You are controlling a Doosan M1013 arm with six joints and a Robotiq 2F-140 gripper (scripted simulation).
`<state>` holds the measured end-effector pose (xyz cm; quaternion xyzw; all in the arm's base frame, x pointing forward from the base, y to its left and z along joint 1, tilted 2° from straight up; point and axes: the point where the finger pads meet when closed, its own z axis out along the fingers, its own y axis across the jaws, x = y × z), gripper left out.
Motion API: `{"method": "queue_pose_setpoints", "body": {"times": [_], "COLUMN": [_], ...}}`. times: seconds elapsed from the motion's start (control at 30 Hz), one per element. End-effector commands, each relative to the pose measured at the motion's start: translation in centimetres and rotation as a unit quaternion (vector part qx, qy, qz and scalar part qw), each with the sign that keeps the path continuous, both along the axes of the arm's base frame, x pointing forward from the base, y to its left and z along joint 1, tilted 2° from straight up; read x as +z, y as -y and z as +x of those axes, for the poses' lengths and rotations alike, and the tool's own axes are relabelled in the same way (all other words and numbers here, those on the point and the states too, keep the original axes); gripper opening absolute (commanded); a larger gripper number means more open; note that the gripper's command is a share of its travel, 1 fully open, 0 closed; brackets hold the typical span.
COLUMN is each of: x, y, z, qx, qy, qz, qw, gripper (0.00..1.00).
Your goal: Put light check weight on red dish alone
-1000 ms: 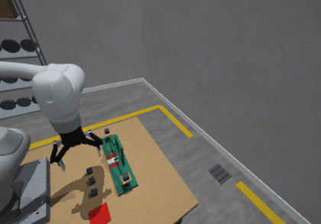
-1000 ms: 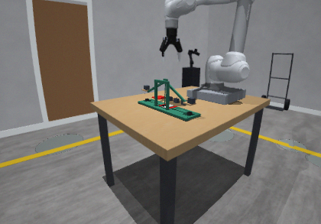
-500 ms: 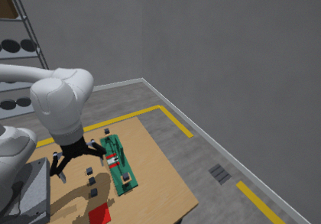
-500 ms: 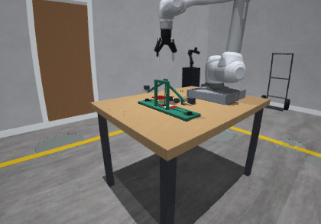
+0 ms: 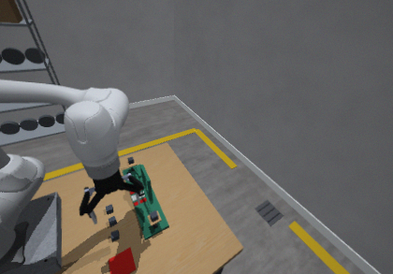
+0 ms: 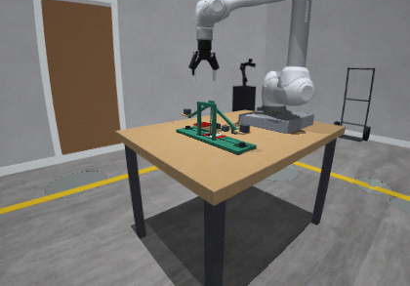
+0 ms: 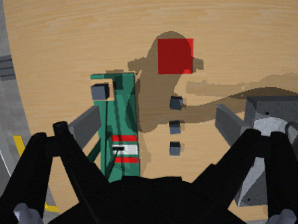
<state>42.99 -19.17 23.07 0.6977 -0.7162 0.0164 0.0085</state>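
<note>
Hovering high above the table [image 6: 210,173], the pincer [image 6: 203,70] has its fingers spread wide apart, gripping nothing. In the wrist view, the green balance [image 7: 120,123] lies at 11 o'clock, three dark weights [image 7: 174,125] sit near 12, and the red dish [image 7: 174,55] lies beyond them.

Wooden table [image 6: 205,170] carries balance [image 6: 215,141], dish [image 5: 123,262], weights [image 5: 112,221].
</note>
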Motion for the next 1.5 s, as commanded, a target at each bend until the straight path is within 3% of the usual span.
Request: {"method": "queue_pose_setpoints", "body": {"times": [0.0, 0.1, 0.17, 0.33, 0.37, 1.47], "x": [-2.4, -2.4, -5.1, -6.4, -6.4, -6.4], "y": [0.5, 0.5, 0.4, 0.3, 0.3, 0.3], "z": [5.7, 5.7, 10.6, 12.8, 12.8, 12.8], "qx": [0.0, 0.0, 0.0, 0.0, 0.0, 0.0], "qy": [0.0, 0.0, 0.0, 0.0, 0.0, 0.0], "qz": [0.0, 0.0, 0.0, 0.0, 0.0, 0.0], "qw": [1.0, 1.0, 1.0, 1.0, 1.0, 1.0], "gripper": [1.0, 1.0, 1.0, 1.0, 0.35, 0.35]}}
